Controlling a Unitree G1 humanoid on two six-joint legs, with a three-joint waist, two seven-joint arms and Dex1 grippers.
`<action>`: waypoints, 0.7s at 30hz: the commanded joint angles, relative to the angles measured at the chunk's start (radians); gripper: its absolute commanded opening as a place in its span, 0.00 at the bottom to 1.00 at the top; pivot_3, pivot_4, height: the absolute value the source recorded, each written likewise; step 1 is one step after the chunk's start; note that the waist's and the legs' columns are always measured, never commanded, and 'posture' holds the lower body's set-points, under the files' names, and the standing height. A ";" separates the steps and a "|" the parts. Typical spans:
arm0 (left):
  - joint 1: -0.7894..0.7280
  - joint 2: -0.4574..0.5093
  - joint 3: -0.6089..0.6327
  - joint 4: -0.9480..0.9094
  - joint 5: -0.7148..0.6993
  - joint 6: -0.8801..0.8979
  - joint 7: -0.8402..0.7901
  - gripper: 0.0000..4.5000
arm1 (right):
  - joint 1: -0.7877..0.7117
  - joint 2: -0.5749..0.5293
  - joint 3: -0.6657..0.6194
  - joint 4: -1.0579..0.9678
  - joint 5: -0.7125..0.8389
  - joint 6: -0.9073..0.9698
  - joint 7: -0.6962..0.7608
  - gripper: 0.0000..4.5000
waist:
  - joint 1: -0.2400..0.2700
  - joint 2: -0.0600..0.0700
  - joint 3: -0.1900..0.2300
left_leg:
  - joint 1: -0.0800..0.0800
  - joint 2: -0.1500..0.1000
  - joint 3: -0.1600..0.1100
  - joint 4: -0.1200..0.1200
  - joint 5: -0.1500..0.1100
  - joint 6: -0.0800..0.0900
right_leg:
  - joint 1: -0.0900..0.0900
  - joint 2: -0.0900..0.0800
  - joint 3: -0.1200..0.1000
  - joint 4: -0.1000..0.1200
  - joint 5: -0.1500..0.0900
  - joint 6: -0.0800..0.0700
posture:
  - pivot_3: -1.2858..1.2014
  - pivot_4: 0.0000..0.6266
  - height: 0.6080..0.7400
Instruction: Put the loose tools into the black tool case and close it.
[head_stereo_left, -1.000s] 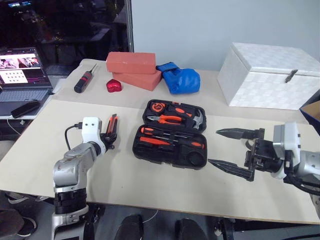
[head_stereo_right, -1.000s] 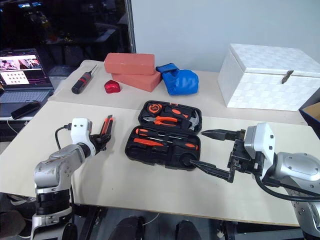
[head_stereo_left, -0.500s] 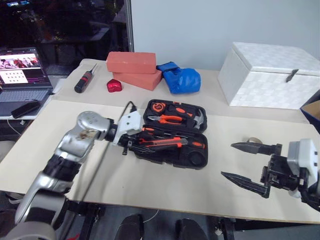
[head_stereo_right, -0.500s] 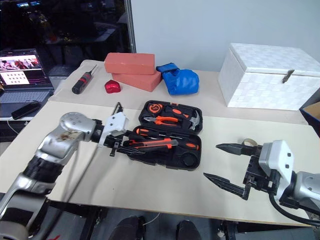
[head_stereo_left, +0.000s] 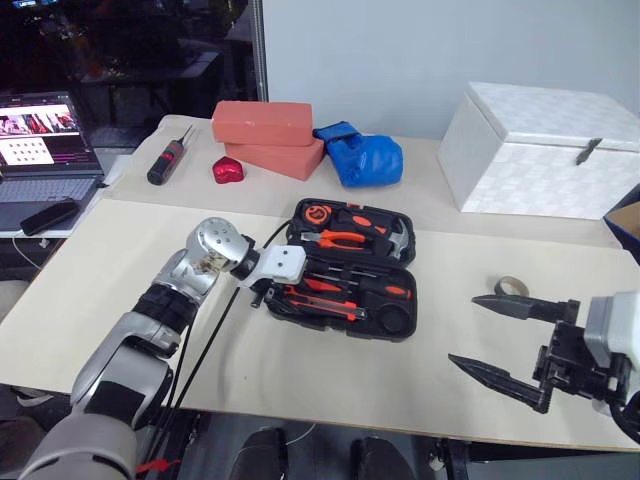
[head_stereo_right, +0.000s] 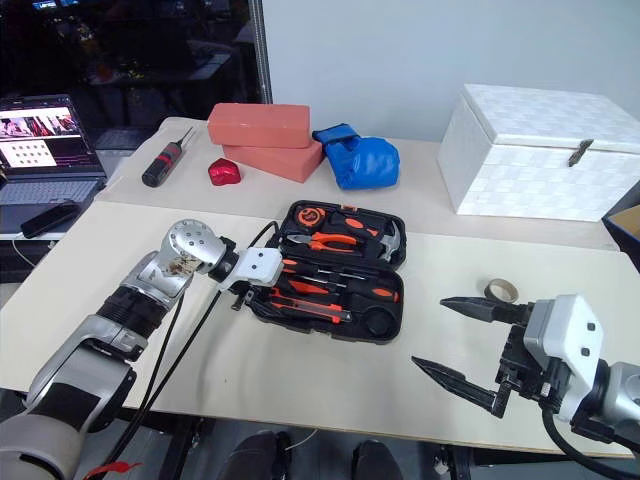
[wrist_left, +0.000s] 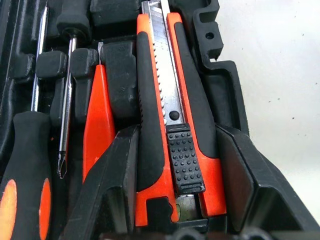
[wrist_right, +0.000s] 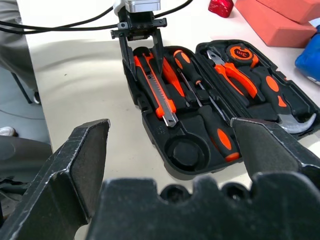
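Orange and black, the knife (wrist_left: 172, 125) sat gripped between the left gripper's (wrist_left: 177, 190) two fingers, its steel blade strip running away from them, lying along the front edge of the case's near half. That gripper (head_stereo_left: 272, 290) reached into the case (head_stereo_left: 395, 322) from its left end. Beside the knife in the moulded slots lay an orange-handled screwdriver (wrist_left: 99, 120) and slimmer ones (wrist_right: 187, 75), all in the near half; the far half held pliers (wrist_right: 240, 75), a tape measure (wrist_right: 242, 51) and a hammer (wrist_right: 295, 120). A round recess (wrist_right: 184, 150) at the near half's right end stood bare. The case lay open on the pale table (head_stereo_left: 90, 290).

Well to the right, the tape ring (head_stereo_right: 501, 291) lay on the table, just beyond the right gripper (head_stereo_right: 460, 340), whose fingers stood wide apart, holding nothing.

At the table's far side were two red bricks (head_stereo_left: 262, 124), a blue glove (head_stereo_left: 362, 160), a white box (head_stereo_left: 540, 150), a red lump (head_stereo_left: 228, 171) and a thick black screwdriver (head_stereo_left: 166, 164). A laptop (head_stereo_left: 40, 150) stood off to the left.
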 joint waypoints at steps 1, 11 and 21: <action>-0.008 -0.032 -0.003 0.019 0.002 0.016 -0.033 0.51 | 0.003 -0.010 -0.038 -0.024 0.028 0.003 -0.006 1.00 | 0.000 0.000 0.000 | 0.000 0.000 0.000 0.000 0.000 0.000 | 0.000 0.000 0.000 0.000 0.000 -0.001 | 0.52 0.24 1.00; -0.018 -0.036 0.256 -0.121 -0.288 0.521 0.001 0.85 | -0.031 -0.021 -0.002 0.005 0.020 -0.002 -0.003 1.00 | -0.005 0.000 0.000 | -0.002 0.000 -0.002 0.001 0.000 0.000 | -0.002 0.001 0.000 0.001 0.002 0.003 | 0.52 0.24 1.00; 0.242 -0.048 0.179 -0.424 -0.181 0.707 0.341 0.05 | -0.081 -0.035 0.042 0.038 0.022 0.004 0.006 1.00 | 0.001 0.000 0.000 | 0.001 0.001 -0.002 0.002 0.000 0.000 | 0.001 0.003 0.001 0.002 0.002 0.002 | 0.52 0.24 1.00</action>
